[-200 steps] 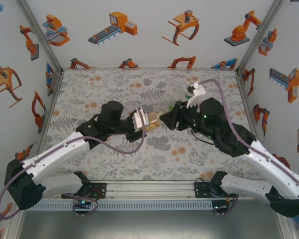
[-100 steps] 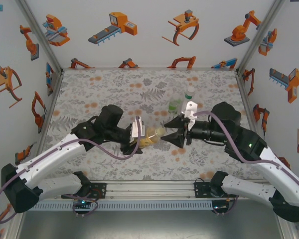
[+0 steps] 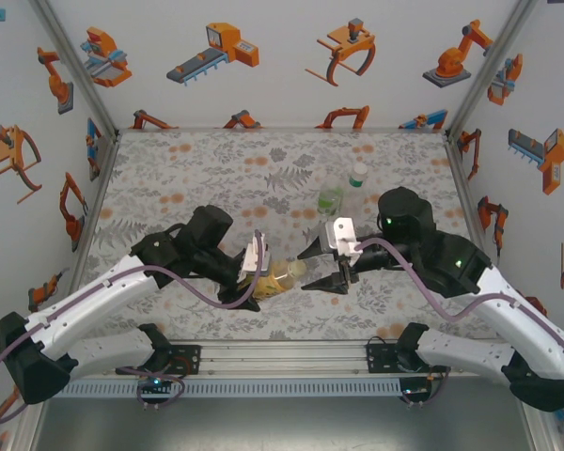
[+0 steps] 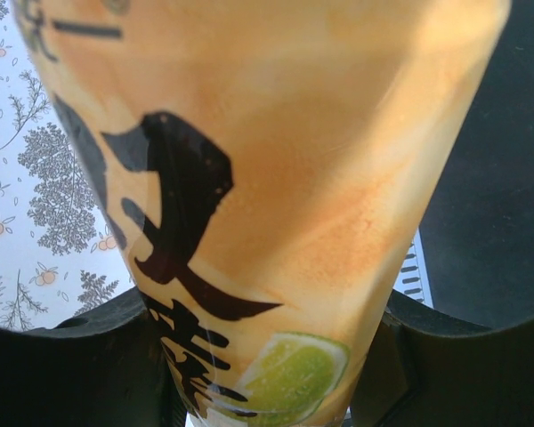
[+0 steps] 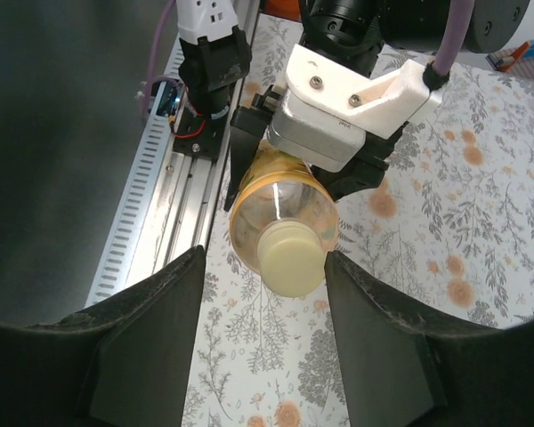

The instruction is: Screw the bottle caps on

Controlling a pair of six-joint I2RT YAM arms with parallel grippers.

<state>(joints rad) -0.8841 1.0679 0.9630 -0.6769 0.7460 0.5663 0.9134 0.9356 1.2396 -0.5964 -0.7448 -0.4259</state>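
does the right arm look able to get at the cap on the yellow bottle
Probably yes: the cap faces the right claw, whose open jaws flank it with nothing between; the left claw grips the bottle farther back.

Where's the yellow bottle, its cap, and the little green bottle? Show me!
yellow bottle (image 5: pixel 280 200), right wrist view, on its shoulder.
cap (image 5: pixel 292 262), right wrist view, on its flat top.
green bottle (image 3: pixel 331 200), top external view, on its body.
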